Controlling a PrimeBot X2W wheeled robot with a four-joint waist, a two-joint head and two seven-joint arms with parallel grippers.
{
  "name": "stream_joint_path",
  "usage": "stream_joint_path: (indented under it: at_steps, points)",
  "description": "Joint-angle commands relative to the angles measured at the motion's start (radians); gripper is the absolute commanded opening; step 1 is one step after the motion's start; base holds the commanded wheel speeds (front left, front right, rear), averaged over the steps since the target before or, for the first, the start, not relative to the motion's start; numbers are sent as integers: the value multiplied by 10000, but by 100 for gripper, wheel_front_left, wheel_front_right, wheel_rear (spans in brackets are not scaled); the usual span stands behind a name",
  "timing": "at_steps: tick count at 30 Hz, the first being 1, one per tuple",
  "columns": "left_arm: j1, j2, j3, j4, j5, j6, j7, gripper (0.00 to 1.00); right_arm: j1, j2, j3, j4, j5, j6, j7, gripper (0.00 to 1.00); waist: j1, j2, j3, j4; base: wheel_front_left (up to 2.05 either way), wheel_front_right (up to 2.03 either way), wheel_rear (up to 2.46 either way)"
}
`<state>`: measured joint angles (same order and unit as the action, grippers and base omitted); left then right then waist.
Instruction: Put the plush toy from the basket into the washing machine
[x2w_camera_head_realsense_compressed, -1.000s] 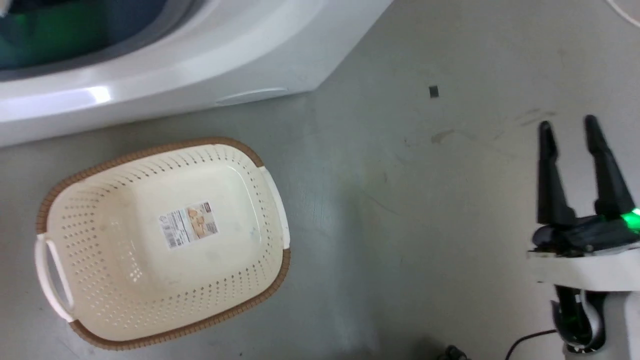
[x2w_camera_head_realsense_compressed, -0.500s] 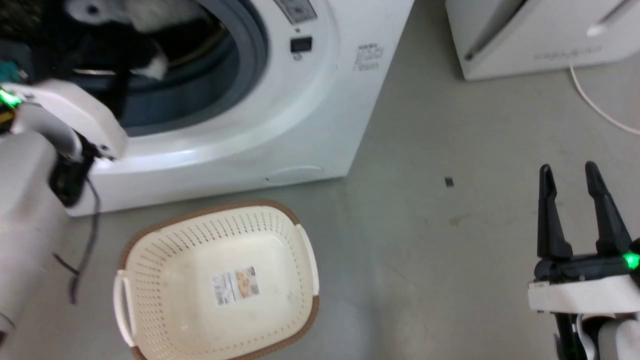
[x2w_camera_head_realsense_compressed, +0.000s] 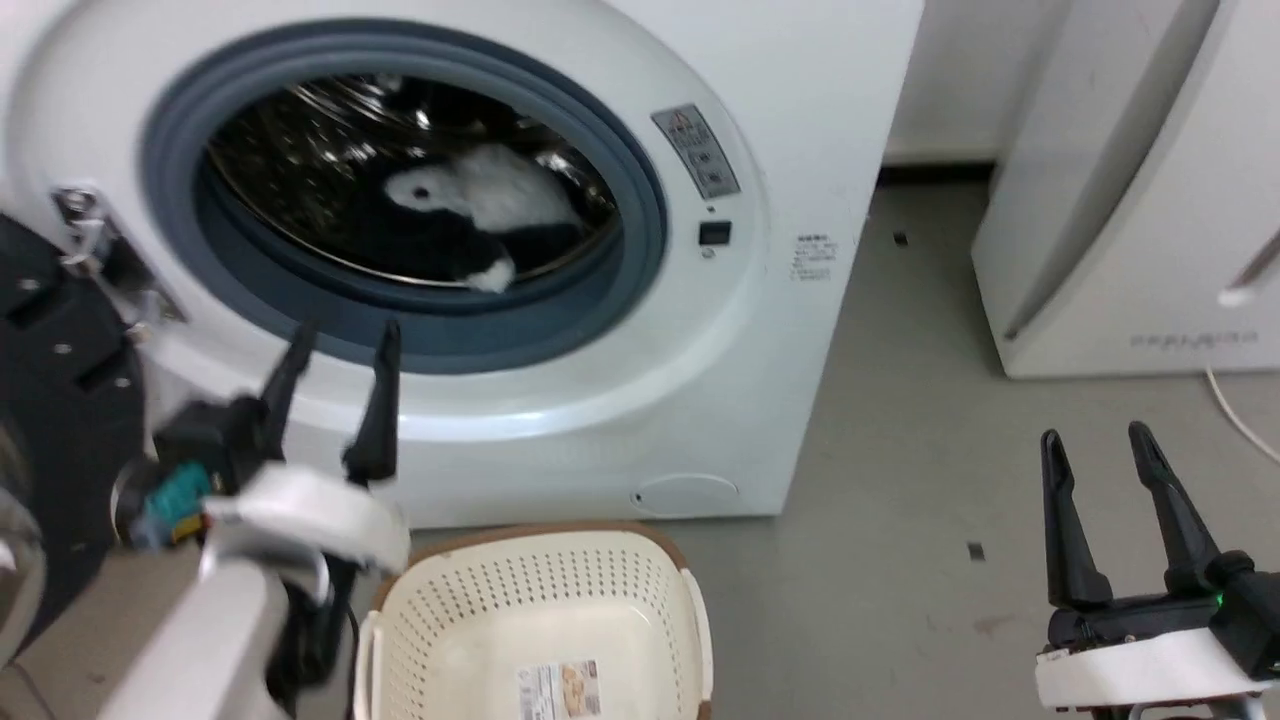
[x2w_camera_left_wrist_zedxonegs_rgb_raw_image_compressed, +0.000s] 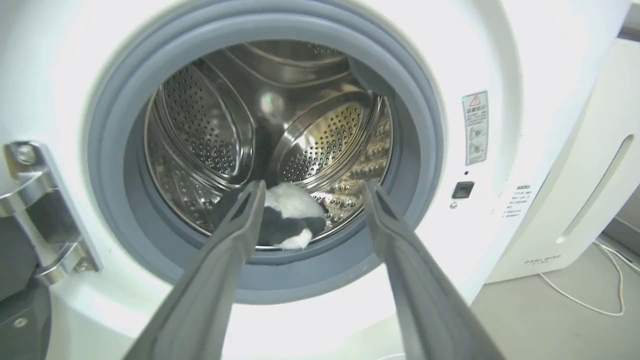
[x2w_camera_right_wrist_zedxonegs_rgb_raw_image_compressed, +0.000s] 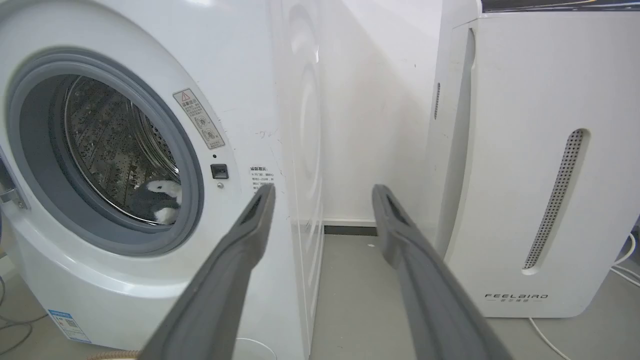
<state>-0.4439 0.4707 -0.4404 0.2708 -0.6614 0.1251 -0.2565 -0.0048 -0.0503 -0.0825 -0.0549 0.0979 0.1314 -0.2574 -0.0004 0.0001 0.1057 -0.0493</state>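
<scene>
Fluffy black-and-white panda plush (x2w_camera_head_realsense_compressed: 470, 205) lies just inside porthole of white front-loading washer (x2w_camera_head_realsense_compressed: 770, 340); left gripper (x2w_camera_head_realsense_compressed: 347, 330) splayed, empty. Plush could roll out.

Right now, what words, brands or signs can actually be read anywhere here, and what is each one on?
"FEELBIRD": low on the white appliance.
Red warning triangle: atop a sticker on the washing machine; its print is too small to read.
Black print lower on the machine's front: too small.
Blue label at the machine's foot: too small.
Paper label in the basket: too small.
</scene>
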Motion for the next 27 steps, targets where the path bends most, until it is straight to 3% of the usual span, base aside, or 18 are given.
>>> stream_joint_path:
  at_steps: [1, 7, 12, 27]
  points:
    - [1010, -306, 433, -630, 548, 233, -51, 100, 225, 1, 99, 23, 30, -7, -44, 100, 4, -1, -720, 497, 0, 0, 0]
    - [3459, -1215, 1426, -1875, 1748, 378, -52, 100, 576, 1, 263, 61, 61, -7, -44, 100, 4, -1, -1092, 678, 0, 0, 0]
    - [4541, -1785, 1852, -2157, 2438, 306, -52, 100, 764, 1, 360, 85, 157, -7, -44, 100, 4, -1, -1196, 711, 0, 0, 0]
    - [5277, -2748, 2693, -2212, 3941, -273, -53, 100, 939, 1, 538, 209, 169, -7, -44, 100, 4, -1, -1237, 624, 0, 0, 0]
